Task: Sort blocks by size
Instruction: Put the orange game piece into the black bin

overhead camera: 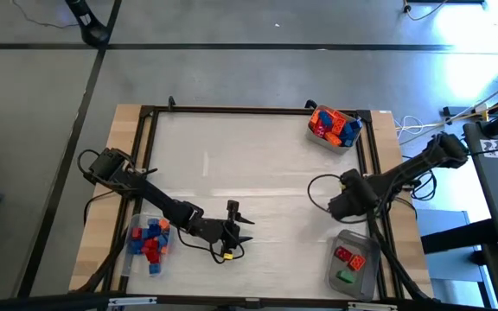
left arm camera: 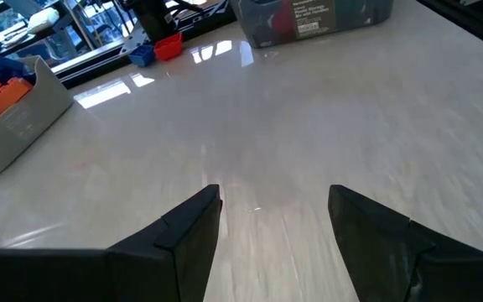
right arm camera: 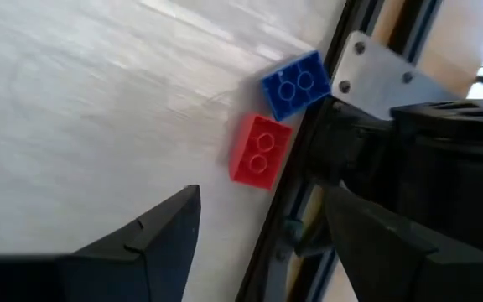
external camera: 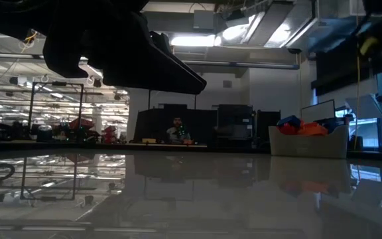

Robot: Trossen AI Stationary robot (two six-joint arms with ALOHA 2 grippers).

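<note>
On a pale table (overhead camera: pixel 258 173) ringed by a dark metal frame, seen from directly above, two dark robot arms reach inward. The left gripper (overhead camera: pixel 237 226) hovers near the front edge at centre, its two fingers spread apart and holding nothing; its own wrist camera confirms this, showing bare tabletop between the dark fingers (left arm camera: pixel 183 239). The right gripper (overhead camera: pixel 340 206) sits by the right frame rail, also spread and empty. The blocks are gathered in three tubs: a tub of red and blue blocks (overhead camera: pixel 149 244) at the front left, a tub of orange, red and blue blocks (overhead camera: pixel 335 127) at the back right corner, and a tub with a few red and green blocks (overhead camera: pixel 353 263) at the front right. Only the wrist cameras show two loose pieces on the table: a red block (right arm camera: pixel 260 151) and a blue block (right arm camera: pixel 295 84), touching each other and lying just beside the frame rail. The table-level camera shows one tub of orange and blue blocks against a dim room, where a person (external camera: pixel 176 130) sits far off.
</note>
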